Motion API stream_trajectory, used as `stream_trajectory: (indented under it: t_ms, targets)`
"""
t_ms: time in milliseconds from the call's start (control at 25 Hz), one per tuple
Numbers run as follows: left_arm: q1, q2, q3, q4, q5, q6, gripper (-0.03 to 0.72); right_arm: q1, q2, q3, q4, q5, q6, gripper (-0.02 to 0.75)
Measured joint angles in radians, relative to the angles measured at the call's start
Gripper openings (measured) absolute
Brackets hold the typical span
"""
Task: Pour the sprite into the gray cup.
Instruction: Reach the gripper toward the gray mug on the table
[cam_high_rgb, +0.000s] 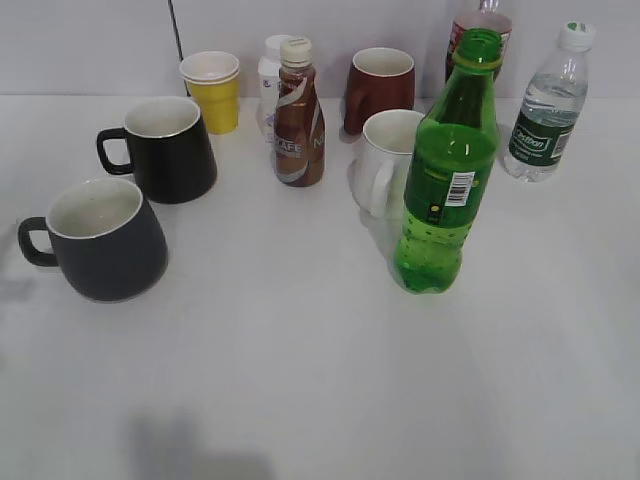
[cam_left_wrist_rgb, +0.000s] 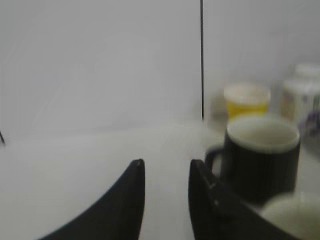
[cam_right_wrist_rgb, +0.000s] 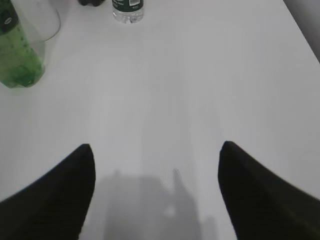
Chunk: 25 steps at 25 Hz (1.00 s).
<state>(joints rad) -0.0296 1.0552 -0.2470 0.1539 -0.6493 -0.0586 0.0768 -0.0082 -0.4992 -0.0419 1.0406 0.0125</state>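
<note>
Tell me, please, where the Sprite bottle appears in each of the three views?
Exterior view: the Sprite bottle stands upright right of centre, just in front of the white mug.
Left wrist view: not in it.
Right wrist view: only its lower part shows, at the top left corner.
Shared landmark: the water bottle, behind and right of it in the exterior view, top centre-left in the right wrist view.

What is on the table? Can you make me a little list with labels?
soda: green Sprite bottle, upright, cap off
target: gray mug, front left, empty
other mugs: black mug, white mug, maroon mug
small cup: yellow cup
other drinks: coffee bottle, water bottle
left gripper: jaws narrowly apart, empty
right gripper: jaws wide, empty
</note>
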Motion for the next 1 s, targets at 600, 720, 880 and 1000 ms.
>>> stream_trajectory:
  t_ms: [600, 720, 880, 1000]
  targets:
    - [0.0, 0.248, 0.138, 0.105, -0.131, 0.0, 0.274, 0.0, 0.0, 0.0, 0.0, 0.0, 0.0, 0.574]
    - [0.0, 0.314, 0.125, 0.111, -0.165, 0.0, 0.277, 0.0, 0.0, 0.0, 0.0, 0.0, 0.0, 0.574]
    - [0.0, 0.393, 0.094, 0.119, -0.211, 0.0, 0.277, 0.0, 0.0, 0.0, 0.0, 0.0, 0.0, 0.574]
    - [0.0, 0.452, 0.07, 0.123, -0.234, 0.004, 0.277, 0.0, 0.0, 0.0, 0.0, 0.0, -0.001, 0.574]
